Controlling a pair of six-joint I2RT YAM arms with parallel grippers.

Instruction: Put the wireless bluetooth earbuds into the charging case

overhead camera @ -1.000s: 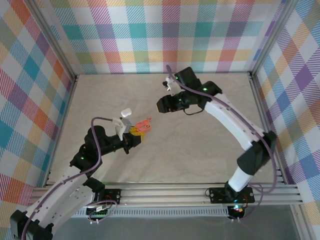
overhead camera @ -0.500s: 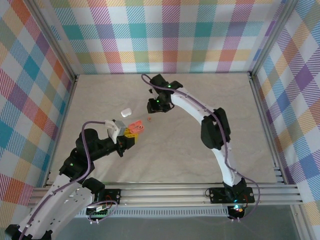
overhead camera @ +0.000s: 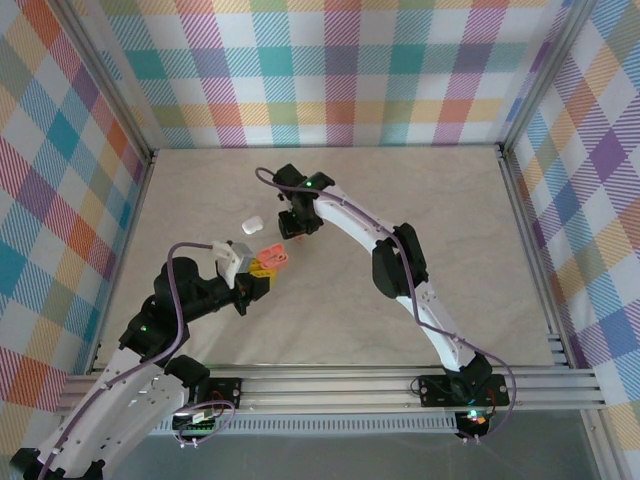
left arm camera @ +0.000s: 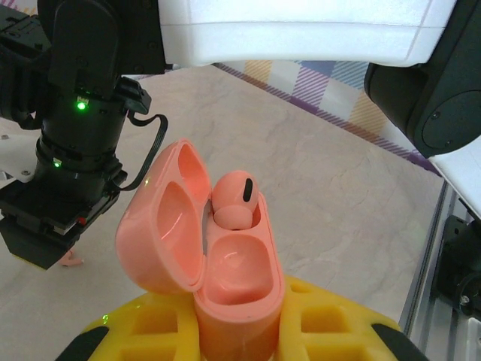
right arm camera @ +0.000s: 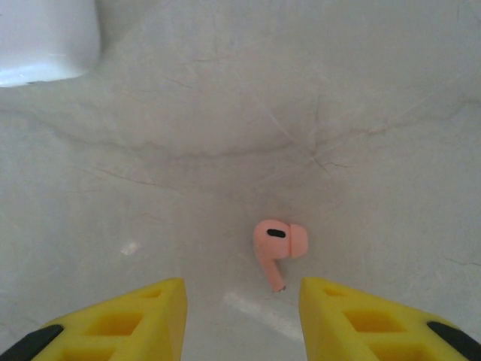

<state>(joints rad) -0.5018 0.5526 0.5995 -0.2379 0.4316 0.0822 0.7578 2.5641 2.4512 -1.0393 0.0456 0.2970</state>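
Left hand (left arm camera: 240,335) is clamped on the base of the salmon charging case (left arm camera: 239,289), a yellow finger (left arm camera: 124,331) on either side. Case lid swung open toward 9 o'clock. Seated earbud (left arm camera: 234,201), salmon, stands in the socket at 12 o'clock; the socket at 6 o'clock is bare.

Right hand (right arm camera: 242,308) hangs low over the counter (right arm camera: 361,113), fingers spread, gripping nothing. Loose earbud (right arm camera: 278,244), salmon, lies on the counter just past the fingertips, at about 12 o'clock from the gap, stem toward 6 o'clock. White case (right arm camera: 41,37) at 10 o'clock, well apart. From above, right hand sits near the held case, at 1 o'clock.
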